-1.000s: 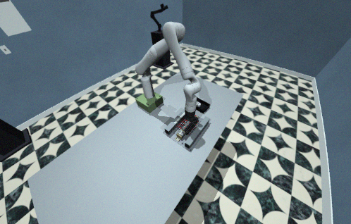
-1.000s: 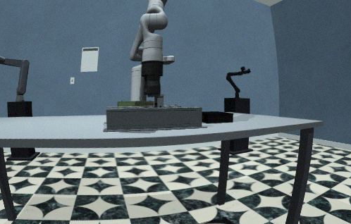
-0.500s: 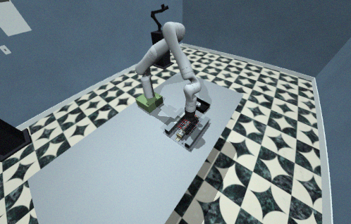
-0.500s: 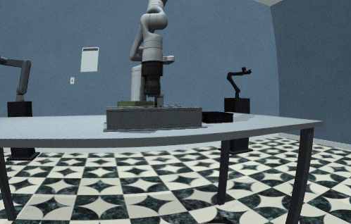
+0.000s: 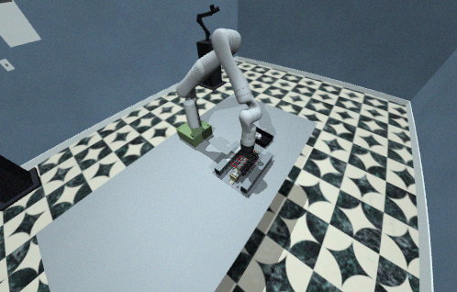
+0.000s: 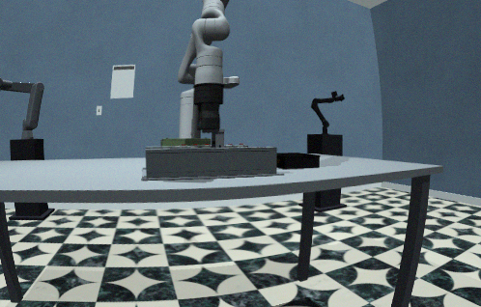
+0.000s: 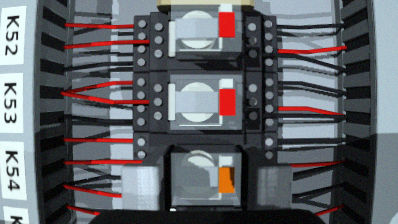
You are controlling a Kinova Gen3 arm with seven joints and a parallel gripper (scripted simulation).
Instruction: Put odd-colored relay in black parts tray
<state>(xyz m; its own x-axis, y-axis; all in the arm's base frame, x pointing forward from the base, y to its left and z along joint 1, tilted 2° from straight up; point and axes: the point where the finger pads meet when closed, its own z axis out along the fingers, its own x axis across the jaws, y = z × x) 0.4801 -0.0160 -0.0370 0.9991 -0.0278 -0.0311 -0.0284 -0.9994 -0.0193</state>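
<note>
We had the gripper clamped on the orange-button relay, and the wrist view showed it plainly: one pale finger pad pressed against the relay's left side, the other against its right, with the clear housing and its orange button between them. That relay sat in the row labelled K54, and it looked about as large and as near as its neighbours, though we could not tell from this view whether it had left its socket. Above it we saw two relays with red buttons, the one at K53 and the one at K52, both seated in their black sockets, with red and black wires running out to the slotted ducts on either side.

From the side, we watched the arm stand straight down over the relay panel, the fingers reaching to its top face. The panel's base looked flat on the table. The black parts tray lay just beside the panel's far end, close to it; whether they touched we could not tell. From above, we picked out the tray beyond the panel, with the arm's green base block well apart to the left.
</note>
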